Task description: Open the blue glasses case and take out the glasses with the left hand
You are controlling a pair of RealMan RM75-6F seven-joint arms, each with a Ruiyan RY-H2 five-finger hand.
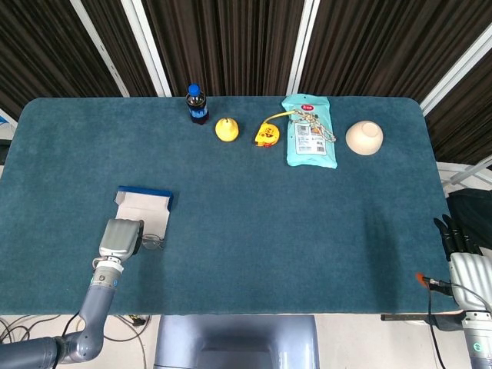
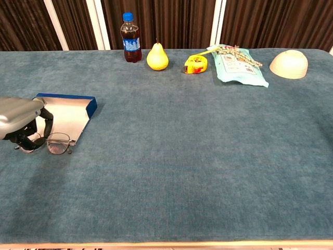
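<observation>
The left hand is seen low over the near-left part of the table, its dark fingers curled down around the left half of the glasses. One lens stands clear to the right of the fingers; the other is hidden among them. The glasses appear to be gripped, though whether they are lifted or resting on the cloth cannot be told. In the head view the same hand is shown from above as a grey block at the near end of the glasses case.

The glasses case lies open just behind the hand, its pale lining turned up and its blue edge on the far side. The glasses are outside it, at its near edge.

The right hand is seen only in the head view, past the near-right edge of the table, with dark fingers pointing away from the robot; whether they are spread or pressed together cannot be told.

Along the far edge a row is laid out from left to right: a bottle with a blue cap, a pear, a yellow tape measure, a light blue packet and an upturned cream bowl.
</observation>
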